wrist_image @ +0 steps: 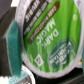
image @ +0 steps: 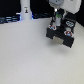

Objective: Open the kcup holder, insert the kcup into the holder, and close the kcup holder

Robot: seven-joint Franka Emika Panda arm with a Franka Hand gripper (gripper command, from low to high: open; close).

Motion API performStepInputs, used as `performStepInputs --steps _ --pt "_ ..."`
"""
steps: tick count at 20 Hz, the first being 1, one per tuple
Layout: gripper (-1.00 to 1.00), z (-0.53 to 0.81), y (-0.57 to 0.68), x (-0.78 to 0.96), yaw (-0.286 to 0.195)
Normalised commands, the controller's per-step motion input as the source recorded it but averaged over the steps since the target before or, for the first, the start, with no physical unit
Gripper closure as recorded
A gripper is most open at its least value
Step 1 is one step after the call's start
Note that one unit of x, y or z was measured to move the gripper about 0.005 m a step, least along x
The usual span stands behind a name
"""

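Observation:
The kcup (wrist_image: 47,35) fills the wrist view, its green printed top facing the camera. A teal finger pad (wrist_image: 12,47) presses against its side; a sliver of the other finger shows at the far right edge. In the exterior view my gripper (image: 59,19) hangs just above the kcup holder (image: 62,37), a black boxy unit at the exterior view's right, and is shut on the kcup. A small speck of green shows at the fingertips there. The view is too blurred to tell whether the drawer is pulled out.
A tall white bottle-like post (image: 25,10) stands at the back toward the exterior view's left. Dark and blue clutter (image: 9,19) lines the back edge. The white tabletop (image: 30,57) spreads in front of the holder.

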Motion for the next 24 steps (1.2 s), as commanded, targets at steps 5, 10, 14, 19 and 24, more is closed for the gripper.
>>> performStepInputs --steps 5,10,14,19,24 --pt "1.00 0.59 -0.01 0.42 -0.009" --pt "1.00 0.46 0.01 0.63 -0.007" --pt "1.00 0.20 0.07 0.57 -0.008" --pt "1.00 -0.12 0.17 0.04 0.081" --pt "1.00 -0.11 0.14 0.01 0.068"
